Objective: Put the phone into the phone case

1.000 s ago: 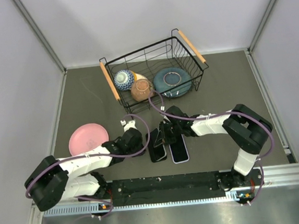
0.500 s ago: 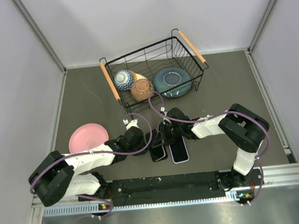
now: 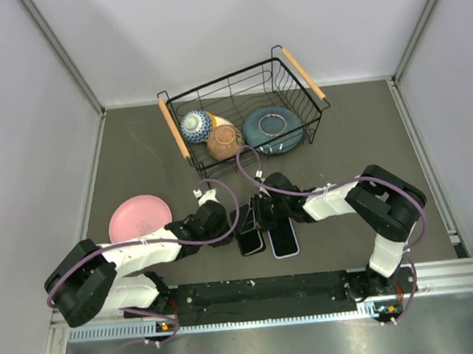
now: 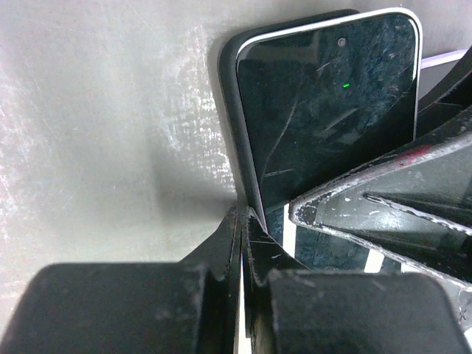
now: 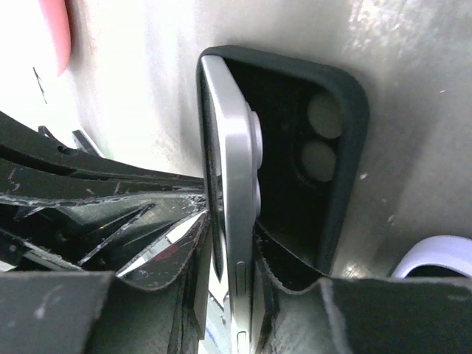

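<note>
- Right gripper (image 5: 234,247) clamps the tilted phone (image 5: 233,147) — one long side sits inside the dark phone case (image 5: 335,140).
- Left gripper (image 4: 242,225) touches the phone's edge; grasp unclear.
- Near the worktop's (image 3: 340,126) front edge, mid-width: press the raised side down evenly.

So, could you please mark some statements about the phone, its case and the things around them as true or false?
1. The phone stands tilted on its long edge in the dark case. True.
2. The dark case has no camera openings. False: two round openings show in its back.
3. The pink plate lies in the wire basket. False: it lies on the table, beside the left arm.
4. The wire basket holds three dishes. True.
5. The right gripper hangs far from the phone. False: its fingers sit on either side of the phone's edge.
</note>
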Controlling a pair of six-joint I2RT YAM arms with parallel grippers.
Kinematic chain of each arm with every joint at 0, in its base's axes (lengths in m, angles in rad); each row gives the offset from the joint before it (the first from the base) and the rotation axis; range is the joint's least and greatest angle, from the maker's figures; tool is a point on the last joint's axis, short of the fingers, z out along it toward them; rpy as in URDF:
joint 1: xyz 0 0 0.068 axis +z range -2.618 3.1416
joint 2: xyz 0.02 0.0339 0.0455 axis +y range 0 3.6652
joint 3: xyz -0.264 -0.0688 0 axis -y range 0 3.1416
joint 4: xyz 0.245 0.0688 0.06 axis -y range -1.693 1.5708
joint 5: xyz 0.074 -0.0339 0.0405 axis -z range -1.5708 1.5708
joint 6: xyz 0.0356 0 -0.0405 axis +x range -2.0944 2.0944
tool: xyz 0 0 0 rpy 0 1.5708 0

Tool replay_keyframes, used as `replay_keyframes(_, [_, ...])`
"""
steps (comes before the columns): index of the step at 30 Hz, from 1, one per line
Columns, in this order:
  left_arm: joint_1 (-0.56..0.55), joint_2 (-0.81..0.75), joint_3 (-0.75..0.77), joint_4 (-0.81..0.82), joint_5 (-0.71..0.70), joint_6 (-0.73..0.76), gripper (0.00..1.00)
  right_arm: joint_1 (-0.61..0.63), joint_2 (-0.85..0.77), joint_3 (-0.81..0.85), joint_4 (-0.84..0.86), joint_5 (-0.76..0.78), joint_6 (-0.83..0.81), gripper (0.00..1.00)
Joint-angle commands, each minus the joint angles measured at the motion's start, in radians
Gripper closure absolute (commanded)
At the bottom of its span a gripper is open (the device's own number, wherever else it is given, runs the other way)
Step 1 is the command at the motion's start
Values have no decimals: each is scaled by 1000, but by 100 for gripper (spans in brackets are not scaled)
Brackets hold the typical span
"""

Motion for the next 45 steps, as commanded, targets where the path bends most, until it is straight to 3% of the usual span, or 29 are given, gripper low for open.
replay_keyframes(1, [-7, -47, -5, -41, -19, -8, 100, 25, -67, 48, -227, 124, -47, 72])
replay_keyframes(7, [-2, -135, 30, -136, -65, -2, 98, 25, -164, 111, -373, 163, -98, 55])
replay_keyframes(11, [7, -179, 52, -161, -69, 21, 83, 20, -204, 122, -447, 206, -119, 52])
replay_keyframes(12, [13, -188, 55, -162, -49, 29, 72, 16, -216, 120, -452, 207, -127, 52])
replay_keyframes(15, [36, -230, 67, -167, -24, 62, 56, 7, -233, 117, -476, 223, -153, 51])
replay_keyframes(19, [62, -248, 67, -141, -18, 79, 47, 2, -231, 123, -487, 235, -180, 50])
replay_keyframes(30, [133, -115, 44, -28, 111, 82, 49, 2, -138, 137, -417, 171, -187, 59])
replay_keyframes(40, [140, -23, 55, -18, 131, 93, 53, 3, -105, 119, -361, 144, -168, 54])
replay_keyframes(45, [142, 28, 60, -21, 142, 89, 56, 3, -122, 64, -244, 105, -128, 52])
